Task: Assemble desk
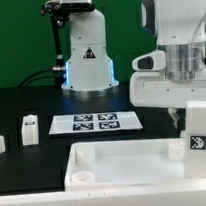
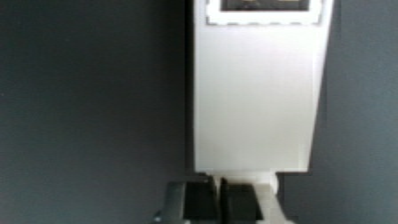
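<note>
Black table (image 1: 21, 102): at four o'clock in the exterior view a leg (image 1: 195, 136) stands upright on the desk top (image 1: 126, 159). The gripper (image 1: 176, 113) is pinched fully closed at the threaded end of another leg, lying on the table, apparently holding nothing. The step looks like picking up this other leg; next, the jaws need to open and straddle it squarely.

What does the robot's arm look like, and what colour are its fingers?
The arm is big, white and rounded. Its base is out of view; another arm at the back is white too, with a black triangle sticker and a blue light glowing low down. The gripper is a white boxy block with two dark fingers.
</note>
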Robot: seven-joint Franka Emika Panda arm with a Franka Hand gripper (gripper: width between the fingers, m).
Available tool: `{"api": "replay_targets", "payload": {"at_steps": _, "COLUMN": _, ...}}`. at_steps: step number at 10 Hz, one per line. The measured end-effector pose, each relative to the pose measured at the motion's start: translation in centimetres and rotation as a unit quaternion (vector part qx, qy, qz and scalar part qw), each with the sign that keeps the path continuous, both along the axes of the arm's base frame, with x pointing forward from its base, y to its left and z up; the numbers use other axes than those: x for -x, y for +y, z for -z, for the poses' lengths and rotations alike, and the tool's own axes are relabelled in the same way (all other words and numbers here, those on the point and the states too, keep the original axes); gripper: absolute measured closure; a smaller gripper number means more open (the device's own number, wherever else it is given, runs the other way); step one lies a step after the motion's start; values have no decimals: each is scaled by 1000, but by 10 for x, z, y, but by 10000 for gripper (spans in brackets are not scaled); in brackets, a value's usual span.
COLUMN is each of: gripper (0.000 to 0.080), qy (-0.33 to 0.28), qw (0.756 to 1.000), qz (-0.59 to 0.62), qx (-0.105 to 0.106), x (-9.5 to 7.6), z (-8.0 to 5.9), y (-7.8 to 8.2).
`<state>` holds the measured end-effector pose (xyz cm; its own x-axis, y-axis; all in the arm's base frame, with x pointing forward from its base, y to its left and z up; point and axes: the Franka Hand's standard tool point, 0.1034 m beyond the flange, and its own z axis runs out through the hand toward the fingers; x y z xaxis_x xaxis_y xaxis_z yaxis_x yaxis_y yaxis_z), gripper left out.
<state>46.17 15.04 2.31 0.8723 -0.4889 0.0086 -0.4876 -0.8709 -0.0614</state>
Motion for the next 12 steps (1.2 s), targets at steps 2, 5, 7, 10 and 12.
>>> {"api": "replay_targets", "payload": {"at_steps": 2, "gripper": 798, "qy": 2, "qw": 1000, "qz": -10, "qx": 1, "x": 1, "z": 0, "y": 0}}
{"api": "replay_targets", "payload": {"at_steps": 5, "gripper": 666, "qy": 0, "qw": 1000, "qz": -2, "qx": 1, "x": 0, "z": 0, "y": -2}}
{"api": "replay_targets", "payload": {"at_steps": 7, "gripper": 346, "qy": 1, "qw": 1000, "qz": -10, "qx": 2, "x": 1, "z": 1, "y": 0}}
{"api": "replay_targets", "payload": {"at_steps": 10, "gripper": 164, "qy": 1, "qw": 1000, "qz": -9, "qx": 2, "x": 0, "z": 1, "y": -1}}
{"api": "replay_targets", "payload": {"at_steps": 12, "gripper": 152, "qy": 1, "qw": 1000, "qz": -9, "qx": 2, "x": 0, "z": 0, "y": 0}}
